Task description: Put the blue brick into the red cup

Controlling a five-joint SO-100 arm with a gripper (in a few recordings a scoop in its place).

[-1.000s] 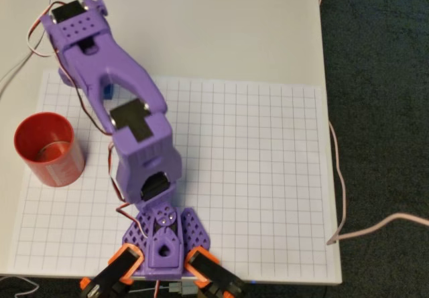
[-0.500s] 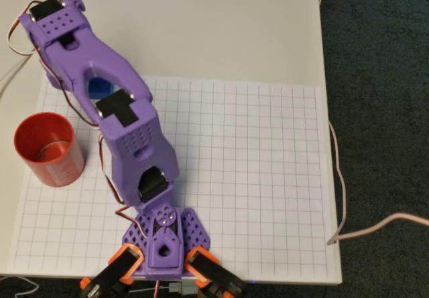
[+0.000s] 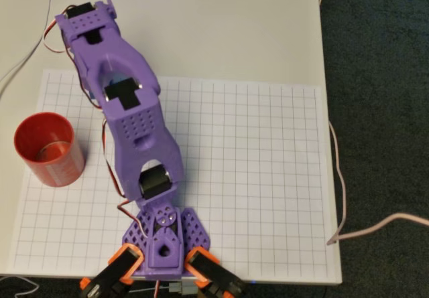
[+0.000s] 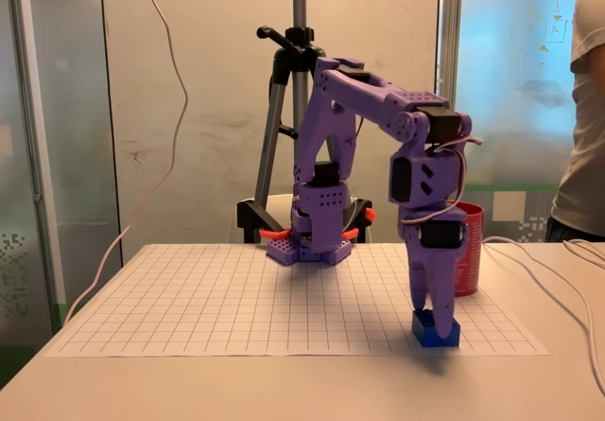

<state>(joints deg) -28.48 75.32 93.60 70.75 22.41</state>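
Overhead view, left to right: red cup upright at left edge of grid sheet, mouth open, nothing blue visible inside. Just right of it, well apart, purple arm reaching up the picture from its base at the sheet's near edge, orange clamps holding base to white table. Wrist end sits over the sheet's top-left corner; gripper and blue brick both hidden under the arm here, only a sliver of blue at the arm's left flank, too small to call. Pale cable trailing off the table's right edge onto dark carpet. Fixed view from the opposite side, left to right: loose wire hanging at left, tripod behind the base, arm folded over and pointing straight down. Gripper vertical, tips down on the blue brick, which rests on the sheet near its front right corner. Jaws appear closed down around the brick's top, but contact seen from one side only, so grip cannot be confirmed. Brick still on the sheet, not lifted. Red cup directly behind the gripper, partly covered by it, clearly apart from the brick. Person's torso at far right edge.
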